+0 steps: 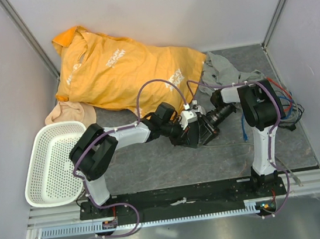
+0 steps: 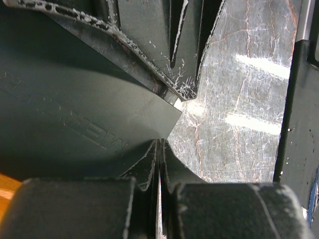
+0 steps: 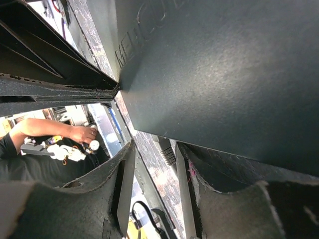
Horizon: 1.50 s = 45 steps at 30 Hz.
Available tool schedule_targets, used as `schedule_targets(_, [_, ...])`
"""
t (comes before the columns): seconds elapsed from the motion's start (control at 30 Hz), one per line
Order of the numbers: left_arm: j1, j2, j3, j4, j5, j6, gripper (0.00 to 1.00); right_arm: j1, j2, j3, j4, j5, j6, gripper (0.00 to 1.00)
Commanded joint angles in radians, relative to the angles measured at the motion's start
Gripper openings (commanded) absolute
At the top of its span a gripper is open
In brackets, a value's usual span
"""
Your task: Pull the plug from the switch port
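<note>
The flat matte-black switch (image 3: 224, 74) fills the upper right of the right wrist view and the left of the left wrist view (image 2: 75, 99). A grey plug with a ribbed strain relief (image 3: 167, 149) sticks out of its lower edge. My right gripper (image 3: 152, 164) is open, with one finger on each side of the plug, which lies closer to the right finger. My left gripper (image 2: 159, 147) is shut, its tips against the switch's edge near a corner. In the top view both grippers meet mid-table, the left (image 1: 189, 128) beside the right (image 1: 205, 125), and they hide the switch.
An orange shirt (image 1: 117, 66) lies at the back, a grey cloth (image 1: 224, 70) to its right and a beige cloth (image 1: 67, 113) to its left. A white perforated basket (image 1: 51, 163) stands at the left. Loose cables (image 1: 285, 106) lie by the right wall.
</note>
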Motion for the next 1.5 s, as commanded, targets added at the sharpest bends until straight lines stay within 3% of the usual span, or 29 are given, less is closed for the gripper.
schedule_targets(0.0, [-0.003, 0.030, -0.022, -0.061, -0.075, 0.034, 0.02, 0.026, 0.028, 0.003, 0.101, 0.099, -0.038, 0.46])
schedule_targets(0.4, [-0.003, 0.030, -0.037, -0.058, -0.076, 0.045, 0.01, 0.030, 0.034, 0.005, 0.139, 0.154, 0.022, 0.42])
schedule_targets(0.53, [-0.002, 0.015, -0.037, -0.061, -0.096, 0.036, 0.01, 0.030, -0.101, -0.044, 0.217, 0.242, 0.124, 0.42])
schedule_targets(0.67, [0.013, -0.049, -0.054, -0.032, -0.081, -0.036, 0.02, 0.029, -0.210, -0.094, 0.249, 0.259, 0.192, 0.50])
schedule_targets(1.0, [0.035, -0.098, -0.071, -0.062, -0.119, -0.053, 0.02, 0.030, -0.110, -0.081, 0.283, 0.242, 0.209, 0.47])
schedule_targets(1.3, [0.161, -0.135, -0.115, -0.043, -0.176, -0.130, 0.02, 0.050, -0.096, -0.084, 0.277, 0.165, 0.194, 0.47])
schedule_targets(1.47, [0.159, -0.103, -0.126, -0.023, -0.101, -0.139, 0.02, 0.063, -0.093, -0.078, 0.272, 0.176, 0.192, 0.46])
